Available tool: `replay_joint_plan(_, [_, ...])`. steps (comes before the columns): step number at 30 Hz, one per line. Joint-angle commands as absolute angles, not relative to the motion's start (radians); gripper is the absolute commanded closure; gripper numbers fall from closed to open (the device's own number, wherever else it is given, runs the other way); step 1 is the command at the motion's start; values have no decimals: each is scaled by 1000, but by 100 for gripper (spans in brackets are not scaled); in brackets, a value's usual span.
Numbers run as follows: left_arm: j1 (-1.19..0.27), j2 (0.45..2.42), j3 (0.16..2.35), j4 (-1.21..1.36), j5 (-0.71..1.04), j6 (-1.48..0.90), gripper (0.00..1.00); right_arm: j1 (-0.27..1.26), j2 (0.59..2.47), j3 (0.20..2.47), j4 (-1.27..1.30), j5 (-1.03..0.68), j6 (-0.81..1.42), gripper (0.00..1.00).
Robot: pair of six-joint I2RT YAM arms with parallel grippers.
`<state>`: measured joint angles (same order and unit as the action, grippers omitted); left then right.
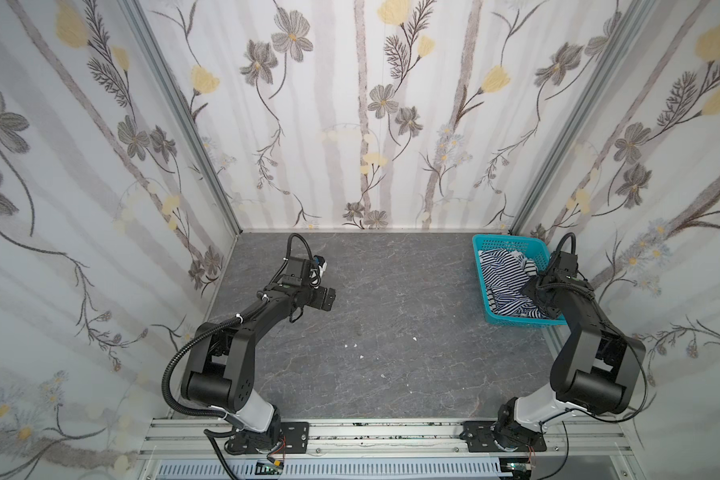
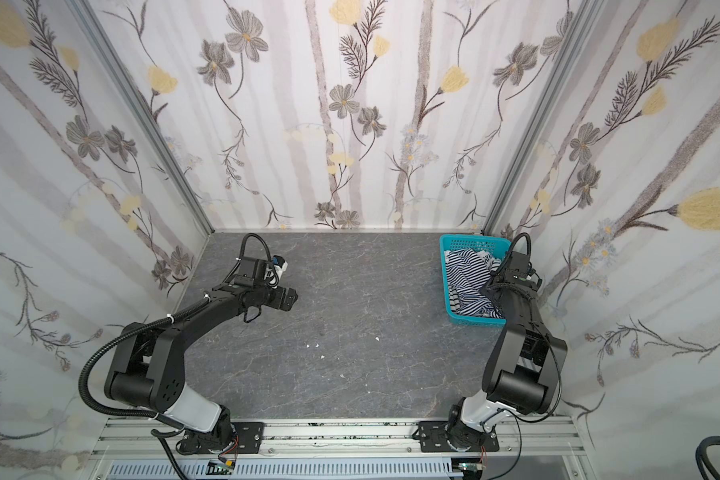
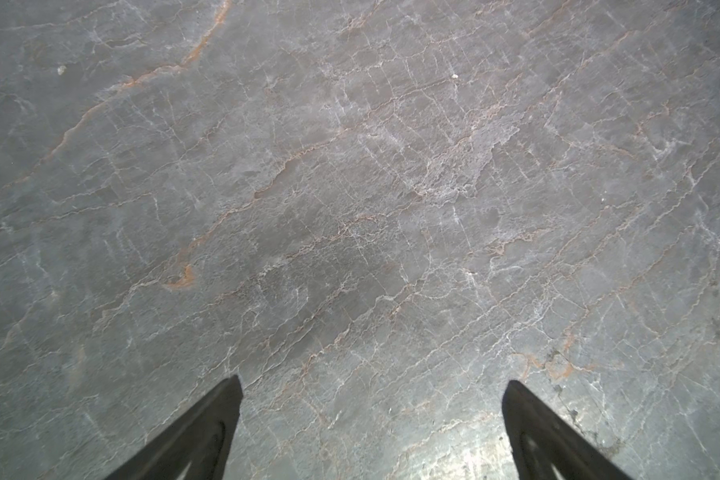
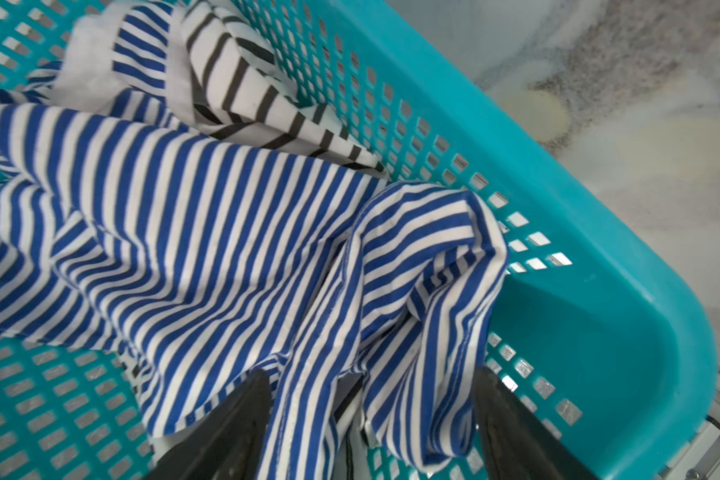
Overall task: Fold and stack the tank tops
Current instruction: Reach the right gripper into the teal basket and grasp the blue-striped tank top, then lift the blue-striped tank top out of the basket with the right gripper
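Observation:
Both tank tops lie crumpled in the turquoise basket (image 1: 486, 242) at the table's back right. The blue-and-white striped tank top (image 4: 208, 232) lies uppermost and shows in both top views (image 1: 500, 277) (image 2: 468, 275). The white tank top with black stripes (image 4: 242, 83) is tucked beyond it against the basket wall (image 4: 599, 291). My right gripper (image 4: 371, 372) reaches down into the basket, open, its fingers on either side of a raised fold of the blue-striped top. In both top views the wrist hides those fingers. My left gripper (image 1: 327, 299) (image 3: 371, 380) hovers open over bare table at the back left.
The grey marble-patterned table (image 1: 391, 332) is enclosed by flowered walls on three sides. The right wall (image 4: 641, 124) stands close behind the basket. A few white specks (image 1: 356, 345) lie mid-table. An aluminium rail (image 1: 391, 432) with both arm bases runs along the front edge.

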<state>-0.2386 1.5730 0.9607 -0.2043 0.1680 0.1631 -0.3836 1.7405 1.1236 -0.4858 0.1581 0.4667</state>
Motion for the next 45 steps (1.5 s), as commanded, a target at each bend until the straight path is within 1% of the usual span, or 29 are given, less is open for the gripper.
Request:
replay_joint_plan(1, [-239,1571,954,-187,170,157,0,-396,1776,1124,-443,206,474,22])
replay_joint_plan(6, [-239,1573,954,-186,166,156,0,-417,1830,1135,-430,192,477,23])
replay_joint_plan(13, [-239,1577,956,-185,154,155,0,-420,1899,1184,-415,141,483,35])
replay_joint_plan(15, [-239,1576,954,-185,149,156,0,-419,1911,1191,-414,129,485,46])
replay_joint_plan(16, [-239,1576,954,-185,147,157,0,-418,1911,1192,-409,121,486,56])
replay_joint_plan(18, [-239,1576,954,-183,144,156,0,-419,1902,1191,-403,106,491,82])
replay_joint_plan(19, [-239,1577,955,-184,144,156,0,-418,1891,1190,-398,94,491,93])
replay_joint_plan(20, [-239,1580,955,-183,144,155,0,-418,1879,1192,-396,80,493,100])
replay_joint_plan(28, [-239,1594,963,-182,139,148,0,-409,1714,1285,-454,35,509,100])
replay_joint_plan(34, [-238,1593,966,-175,134,142,0,-360,1605,1462,-579,29,494,100])
replay_joint_plan(38, [-239,1592,971,-169,124,134,0,-298,1535,1597,-645,7,485,100])
replay_joint_plan(41, [-239,1589,971,-164,115,129,0,-249,1497,1681,-655,-59,490,100])
replay_joint_plan(44, [-238,1582,965,-157,107,127,0,-201,1472,1735,-623,-227,510,100])
replay_joint_plan(45, [-236,1580,962,-155,105,127,0,-178,1462,1748,-611,-248,521,100])
